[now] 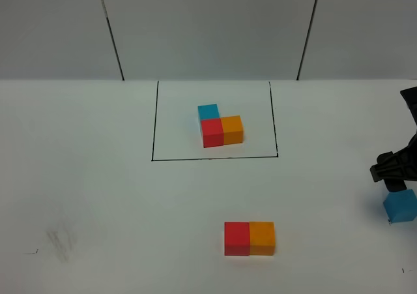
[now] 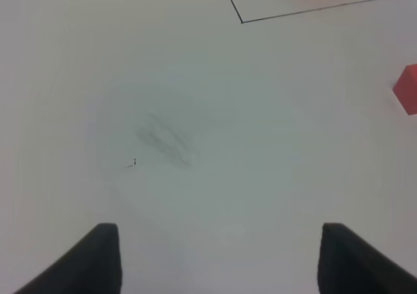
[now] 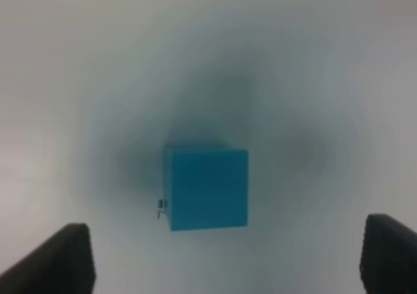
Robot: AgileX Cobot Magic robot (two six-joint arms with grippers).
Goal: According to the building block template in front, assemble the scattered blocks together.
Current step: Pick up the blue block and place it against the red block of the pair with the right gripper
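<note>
Right wrist | R gripper (image 3: 225, 242) fingers apart, blue cube (image 3: 207, 188) betw, untouched | L gripper (image 2: 221, 232) fingers apart

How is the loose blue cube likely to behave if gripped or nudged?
The blue cube looks rigid with flat, square faces, so it should probably slide rather than roll. Its matte surface likely grips well. Sitting flat on the table, equally tall and wide, it seems unlikely to tip.
</note>
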